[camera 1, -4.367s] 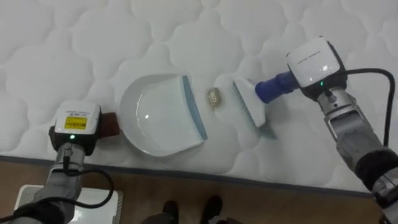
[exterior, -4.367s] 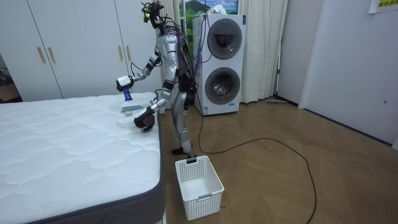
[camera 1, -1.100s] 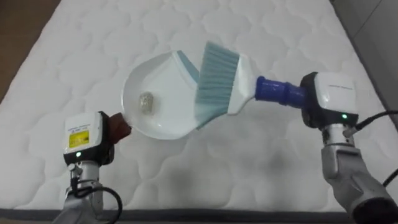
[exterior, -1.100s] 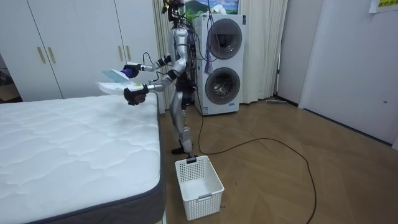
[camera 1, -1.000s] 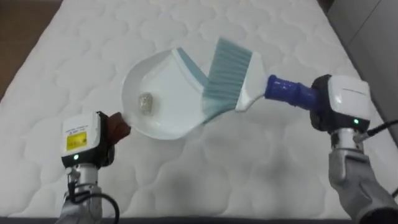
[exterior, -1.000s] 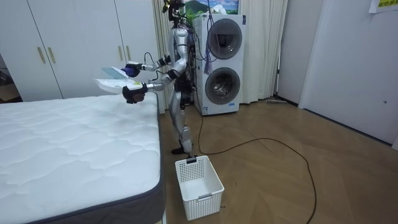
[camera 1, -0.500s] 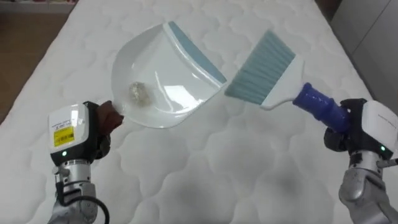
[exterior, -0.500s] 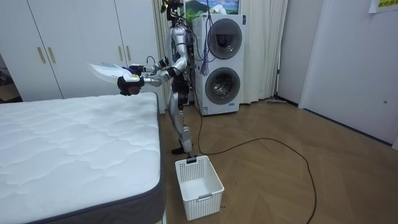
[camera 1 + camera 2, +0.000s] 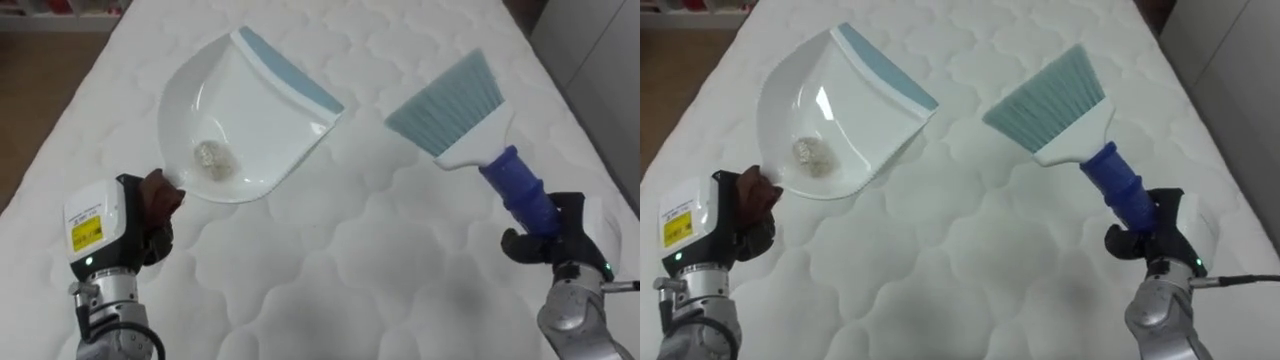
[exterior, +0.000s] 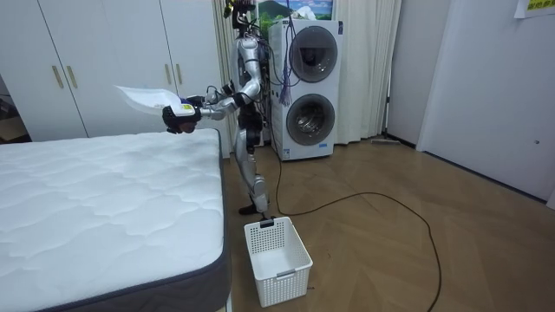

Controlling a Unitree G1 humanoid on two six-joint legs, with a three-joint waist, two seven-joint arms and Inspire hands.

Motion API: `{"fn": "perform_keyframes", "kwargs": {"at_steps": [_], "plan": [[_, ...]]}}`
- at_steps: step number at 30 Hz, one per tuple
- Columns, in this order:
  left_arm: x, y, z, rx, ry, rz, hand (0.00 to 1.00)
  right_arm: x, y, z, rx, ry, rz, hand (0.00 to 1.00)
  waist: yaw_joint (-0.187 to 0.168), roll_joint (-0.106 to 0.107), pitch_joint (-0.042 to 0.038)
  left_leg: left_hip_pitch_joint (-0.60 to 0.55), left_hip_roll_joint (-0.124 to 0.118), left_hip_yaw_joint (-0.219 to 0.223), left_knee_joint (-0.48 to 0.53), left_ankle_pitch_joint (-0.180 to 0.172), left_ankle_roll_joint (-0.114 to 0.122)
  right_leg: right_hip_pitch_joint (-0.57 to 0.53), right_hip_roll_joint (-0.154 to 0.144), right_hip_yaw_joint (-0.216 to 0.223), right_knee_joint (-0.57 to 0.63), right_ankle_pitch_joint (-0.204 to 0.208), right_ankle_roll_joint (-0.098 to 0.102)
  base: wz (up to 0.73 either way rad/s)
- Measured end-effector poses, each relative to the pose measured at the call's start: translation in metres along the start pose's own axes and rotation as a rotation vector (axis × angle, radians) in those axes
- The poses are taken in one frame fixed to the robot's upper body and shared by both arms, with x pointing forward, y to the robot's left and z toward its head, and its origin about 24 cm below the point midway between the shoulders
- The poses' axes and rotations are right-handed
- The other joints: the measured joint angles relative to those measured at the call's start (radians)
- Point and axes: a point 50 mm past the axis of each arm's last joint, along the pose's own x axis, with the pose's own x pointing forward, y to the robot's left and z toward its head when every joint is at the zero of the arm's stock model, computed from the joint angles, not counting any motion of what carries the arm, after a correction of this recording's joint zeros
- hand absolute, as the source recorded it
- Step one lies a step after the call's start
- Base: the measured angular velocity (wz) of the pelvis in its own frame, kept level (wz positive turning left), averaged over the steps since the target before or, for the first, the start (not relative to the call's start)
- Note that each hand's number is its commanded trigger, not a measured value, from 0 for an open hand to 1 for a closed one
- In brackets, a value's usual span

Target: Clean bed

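The wide white quilted mattress [image 9: 330, 280] is soft and gives way under pressure; it looks plain, with a pattern of stitched curves, and it lies well below both tools. In the room view the robot stands at the corner of the bed, near two stacked washing machines [image 10: 308, 87], with both arms raised over the bed's edge. A white plastic lattice basket [image 10: 277, 260] stands on the wooden floor beside the bed, near its feet.

The white plastic dustpan with a pale blue lip [image 9: 250, 110] is probably light and stiff but smooth inside, so its load can slide out if the lip goes down. It is best held by the brownish handle at the back. The left hand [image 9: 150, 228] is there, with its dark fingers wrapped round that handle, and it holds the pan in the air with the lip tilted up.

The hand brush with pale blue bristles, a white head and a blue handle [image 9: 470, 145] is also light, with soft bristles and a firm handle. The right hand [image 9: 555, 238] is closed round the blue handle, with the bristles pointing up and apart from the pan.

The small pale crumpled scrap [image 9: 210, 155] lies deep in the pan, near the handle. It seems very light, so a quick swing might throw it out.
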Motion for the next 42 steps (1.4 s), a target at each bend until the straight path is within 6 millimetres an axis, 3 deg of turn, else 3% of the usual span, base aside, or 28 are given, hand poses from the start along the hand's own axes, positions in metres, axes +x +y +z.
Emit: {"fn": "perform_keyframes", "kwargs": {"at_steps": [9,14,18,25,29,35,36,38,39,40,42], "plan": [[-0.001,0.0,0.002,-0.015,-0.025,-0.003,1.0,-0.001,0.005,-0.002,0.144,0.074,0.042,0.0,-0.002,0.004,0.0,-0.005,0.001,0.004,0.002,-0.001,-0.001,-0.018,-0.003,0.004,0.028,-0.002,-0.001,-0.01],[0.0,0.001,0.004,-0.036,-0.047,0.002,1.0,-0.001,0.005,-0.003,0.178,0.09,0.039,0.0,-0.009,0.001,0.0009,-0.007,-0.005,-0.028,0.005,-0.003,0.002,-0.001,-0.01,-0.005,0.036,-0.01,0.007,0.2],[0.0,0.002,0.004,-0.021,-0.053,0.005,1.0,-0.003,0.008,-0.002,0.237,0.11,0.055,0.0,-0.037,-0.022,0.0003,-0.022,-0.021,-0.1,0.026,-0.002,0.003,0.019,-0.015,-0.001,0.032,-0.031,0.017,0.48],[-0.004,-0.002,0.004,-0.037,-0.039,-0.006,1.0,-0.001,0.004,0.019,0.351,0.053,0.048,0.0,-0.021,-0.029,-0.0022,-0.048,-0.023,-0.162,0.043,0.0,-0.001,0.033,-0.012,-0.003,0.013,-0.032,0.017,0.29],[-0.005,-0.002,0.003,-0.031,-0.035,-0.01,1.0,-0.002,0.005,0.022,0.36,0.04,0.05,0.0,-0.004,-0.035,-0.0035,-0.057,-0.024,-0.195,0.043,0.003,-0.007,0.044,-0.011,-0.011,-0.005,-0.032,0.017,0.29],[-0.01,-0.005,0.0,-0.022,-0.018,-0.017,1.0,-0.007,0.007,0.012,0.352,0.066,0.06,0.0,-0.005,-0.039,-0.0051,-0.098,-0.04,-0.286,0.071,0.006,-0.011,0.064,-0.017,-0.089,-0.019,-0.039,0.021,0.56],[-0.011,-0.005,0.002,-0.011,-0.029,-0.017,1.0,-0.008,0.006,0.01,0.355,0.074,0.051,0.0,-0.019,-0.039,-0.0054,-0.12,-0.042,-0.282,0.089,0.006,-0.011,0.065,-0.02,-0.117,-0.017,-0.04,0.023,1.07],[-0.01,-0.006,0.004,-0.013,-0.035,-0.015,1.0,-0.009,0.006,0.008,0.362,0.086,0.034,0.0,-0.054,-0.042,-0.0051,-0.16,-0.031,-0.194,0.114,0.006,-0.01,0.072,-0.033,-0.169,-0.015,-0.044,0.027,1.28],[-0.011,-0.007,0.006,-0.02,-0.036,-0.016,1.0,-0.01,0.005,0.005,0.364,0.098,0.023,0.0,-0.067,-0.049,-0.0061,-0.167,-0.011,-0.068,0.116,0.008,0.0,0.082,-0.037,-0.169,-0.014,-0.056,0.03,1.16],[-0.011,-0.008,0.007,-0.025,-0.034,-0.017,1.0,-0.012,0.004,0.001,0.37,0.112,0.011,0.0,-0.065,-0.058,-0.0082,-0.171,-0.004,-0.017,0.127,0.006,0.005,0.091,-0.039,-0.163,-0.009,-0.068,0.036,0.98],[-0.011,-0.008,0.007,-0.026,-0.033,-0.018,1.0,-0.011,0.003,0.002,0.382,0.108,0.0,0.0,-0.049,-0.059,-0.0077,-0.181,-0.007,-0.043,0.144,0.004,0.007,0.095,-0.035,-0.167,-0.001,-0.075,0.037,0.59]]}}
